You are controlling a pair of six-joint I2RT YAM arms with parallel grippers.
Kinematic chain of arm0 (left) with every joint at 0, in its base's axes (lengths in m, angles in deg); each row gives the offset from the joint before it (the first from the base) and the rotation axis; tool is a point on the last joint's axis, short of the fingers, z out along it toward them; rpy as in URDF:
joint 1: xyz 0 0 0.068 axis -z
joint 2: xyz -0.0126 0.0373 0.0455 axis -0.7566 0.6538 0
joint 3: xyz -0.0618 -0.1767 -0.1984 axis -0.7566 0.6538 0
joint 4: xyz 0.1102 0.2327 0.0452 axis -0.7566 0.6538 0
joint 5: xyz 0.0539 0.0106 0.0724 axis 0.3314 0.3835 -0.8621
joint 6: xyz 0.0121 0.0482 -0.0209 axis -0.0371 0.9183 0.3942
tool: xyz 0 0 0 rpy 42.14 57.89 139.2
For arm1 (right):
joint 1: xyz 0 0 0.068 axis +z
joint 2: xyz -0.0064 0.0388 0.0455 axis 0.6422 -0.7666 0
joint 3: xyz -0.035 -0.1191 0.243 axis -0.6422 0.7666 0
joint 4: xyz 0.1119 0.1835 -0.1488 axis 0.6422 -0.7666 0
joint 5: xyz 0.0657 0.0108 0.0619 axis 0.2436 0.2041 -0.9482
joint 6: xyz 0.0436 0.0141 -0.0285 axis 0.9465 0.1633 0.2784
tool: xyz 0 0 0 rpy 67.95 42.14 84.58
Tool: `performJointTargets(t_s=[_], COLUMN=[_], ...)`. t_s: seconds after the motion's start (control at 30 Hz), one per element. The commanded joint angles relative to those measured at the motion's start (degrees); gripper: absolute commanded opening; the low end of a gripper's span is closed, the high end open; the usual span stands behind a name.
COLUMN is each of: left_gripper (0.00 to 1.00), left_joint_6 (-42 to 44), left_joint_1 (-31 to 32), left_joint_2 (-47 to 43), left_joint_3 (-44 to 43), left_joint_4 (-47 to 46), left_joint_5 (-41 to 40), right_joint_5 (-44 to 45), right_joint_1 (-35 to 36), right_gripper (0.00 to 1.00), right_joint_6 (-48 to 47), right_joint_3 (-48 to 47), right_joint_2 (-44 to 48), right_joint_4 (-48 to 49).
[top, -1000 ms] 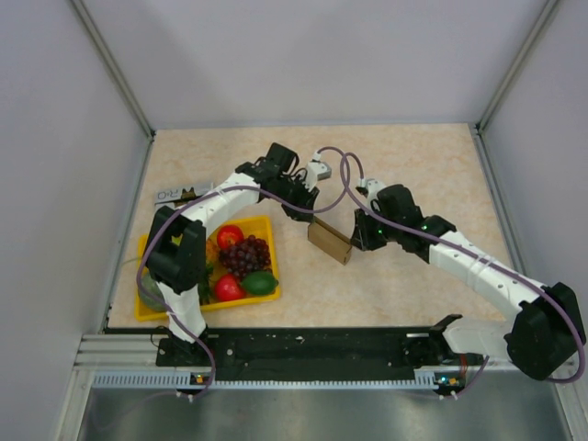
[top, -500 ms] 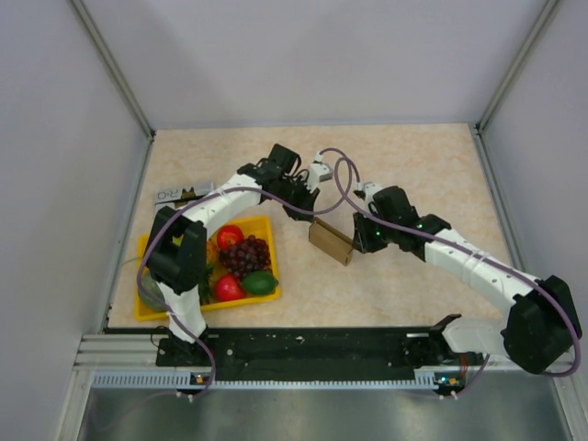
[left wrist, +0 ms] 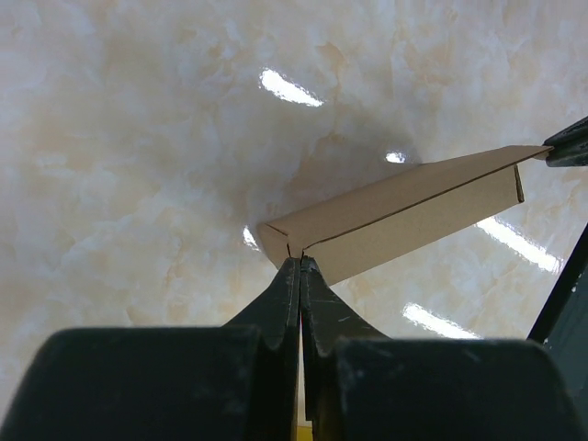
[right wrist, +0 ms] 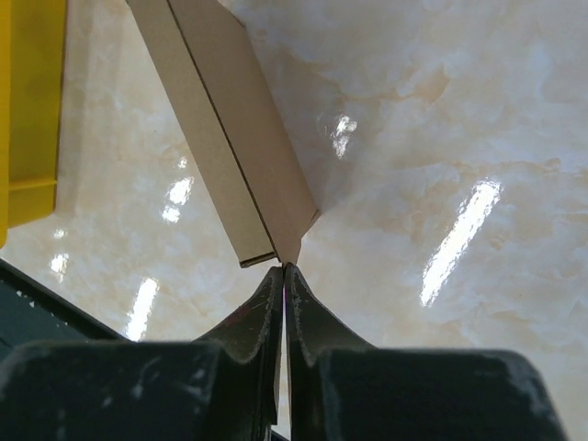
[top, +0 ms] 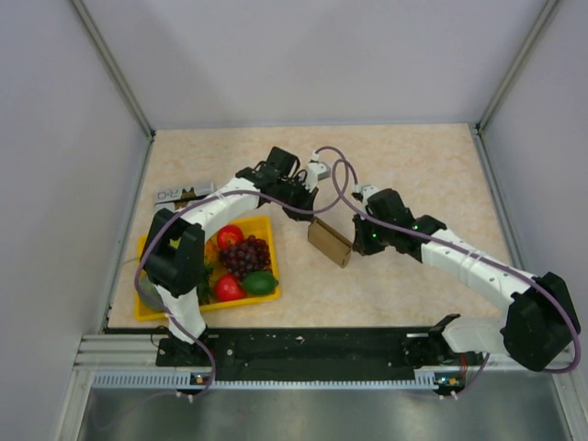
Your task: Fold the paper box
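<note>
Flat, smooth brown paper box (top: 329, 242), opposite thin corners between tight-pressed left fingers (left wrist: 280, 308) and right fingers (right wrist: 262, 312).

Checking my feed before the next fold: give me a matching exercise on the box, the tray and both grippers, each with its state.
1 left gripper
2 right gripper
3 paper box
4 yellow tray

a full of fruit
b brown, pinched at two corners
c shut on the box corner nearer the tray
d shut on the box corner farther from the tray

Pairs: 1-c, 2-d, 3-b, 4-a
</note>
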State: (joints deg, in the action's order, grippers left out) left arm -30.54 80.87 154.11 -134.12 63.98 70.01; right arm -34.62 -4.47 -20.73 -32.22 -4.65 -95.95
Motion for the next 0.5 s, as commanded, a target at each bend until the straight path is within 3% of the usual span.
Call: performJointTargets(t_s=[0.0,0.47], left_gripper=[0.0,0.0], left_joint_6=[-5.7,-20.5], left_joint_1=[0.5,1.3], left_joint_2=[-4.5,-10.2], left_joint_3=[3.3,11.1], left_joint_4=[-3.0,-9.5], left_joint_5=[-2.1,-6.5], right_joint_5=[2.8,5.6], right_joint_1=[1.0,1.2], right_gripper=[0.0,0.0], right_joint_6=[5.3,21.7], right_joint_3=[-2.3,0.0], right_joint_2=[-1.0,-0.3], right_joint_4=[1.0,3.9])
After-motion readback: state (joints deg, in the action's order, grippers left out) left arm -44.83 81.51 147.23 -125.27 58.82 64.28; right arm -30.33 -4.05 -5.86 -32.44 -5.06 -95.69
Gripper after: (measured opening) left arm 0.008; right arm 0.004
